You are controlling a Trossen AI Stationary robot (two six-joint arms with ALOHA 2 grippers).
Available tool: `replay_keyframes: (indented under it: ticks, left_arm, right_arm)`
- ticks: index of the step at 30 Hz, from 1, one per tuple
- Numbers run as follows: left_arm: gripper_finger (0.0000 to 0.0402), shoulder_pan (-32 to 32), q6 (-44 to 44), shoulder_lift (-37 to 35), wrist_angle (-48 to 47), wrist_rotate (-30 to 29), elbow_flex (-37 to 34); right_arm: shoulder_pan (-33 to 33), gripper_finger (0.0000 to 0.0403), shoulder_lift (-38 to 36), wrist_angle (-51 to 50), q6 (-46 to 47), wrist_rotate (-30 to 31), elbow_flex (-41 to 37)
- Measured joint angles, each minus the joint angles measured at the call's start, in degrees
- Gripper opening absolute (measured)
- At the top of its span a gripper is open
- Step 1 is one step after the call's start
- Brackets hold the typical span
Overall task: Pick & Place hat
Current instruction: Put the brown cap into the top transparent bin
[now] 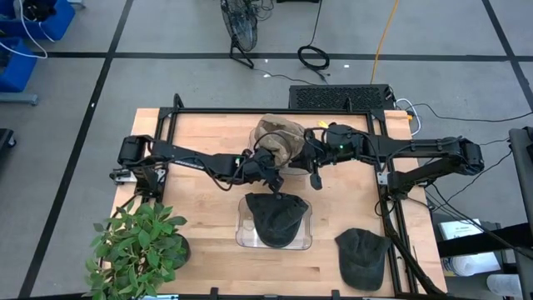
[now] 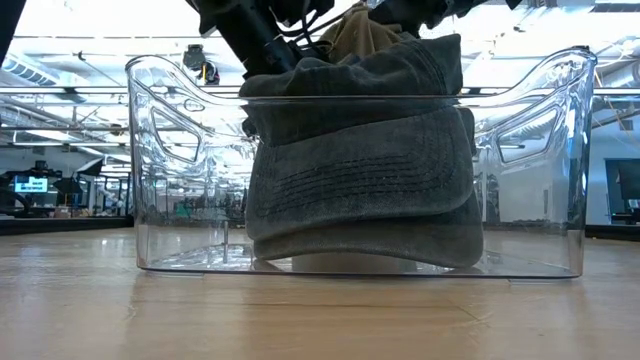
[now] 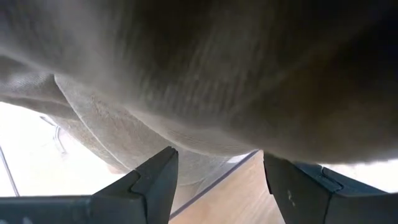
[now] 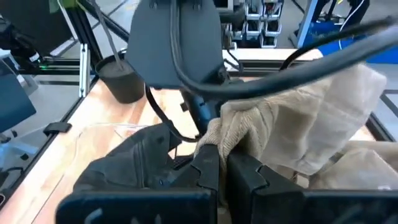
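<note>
A dark grey hat [image 1: 279, 218] [image 2: 370, 170] lies in the clear plastic bin [image 1: 241, 227] [image 2: 150, 150] near the table's near edge. My left gripper [image 1: 271, 171] [image 3: 217, 186] is open just above the bin's far side. A tan hat's cloth [image 3: 249, 74] fills its wrist view close in front of the fingers; I cannot tell whether they touch it. The tan hat [image 1: 279, 137] [image 4: 323, 118] hangs over the table's far middle. My right gripper [image 1: 310, 167] [image 4: 222, 171] is shut on it, close beside the left arm's wrist [image 4: 174, 43]. My right gripper pinches a bunched fold at the tan hat's edge [image 4: 219, 140] between its two shut fingers, coming from the table's right side. The rest of the hat spreads away behind the fold toward the far edge. The hat is lifted off the table.
A second dark hat [image 1: 362, 254] lies flat on the table near its right near corner. A potted plant [image 1: 137, 246] stands at the left near corner. A black frame [image 1: 250, 111] runs along the far edge. Bare wood lies left of the bin.
</note>
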Motion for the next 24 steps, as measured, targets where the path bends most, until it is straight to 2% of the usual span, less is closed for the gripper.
replay_keyframes:
  ticks: [4,11,15,19,22,24]
  left_arm:
    - [0.0234,0.3,0.0,0.0,-0.3,0.0,0.0]
    - [0.0234,0.3,-0.4,0.0,-0.2,1.6,0.0]
    - [0.0234,0.0,-1.4,0.0,-0.3,6.1,0.0]
    - [0.0234,-0.9,-1.4,-0.5,-0.5,10.1,0.0]
    - [0.0234,-1.9,0.1,-2.5,-0.9,10.1,0.0]
    - [0.0234,-2.4,1.6,-4.4,-1.6,8.9,0.0]
  right_arm:
    - [0.0,0.0004,0.4,-4.3,2.2,-1.6,0.0]
    - [-1.4,0.0004,1.9,-11.1,9.9,-1.1,0.0]
    - [-2.1,0.0004,1.9,-12.5,10.9,5.3,0.0]
    - [-2.7,0.0004,1.9,-12.0,10.9,7.5,0.0]
    - [-2.8,0.0004,1.9,-11.6,10.6,12.0,0.0]
    - [-2.8,0.0004,1.9,-11.0,9.2,12.9,0.0]
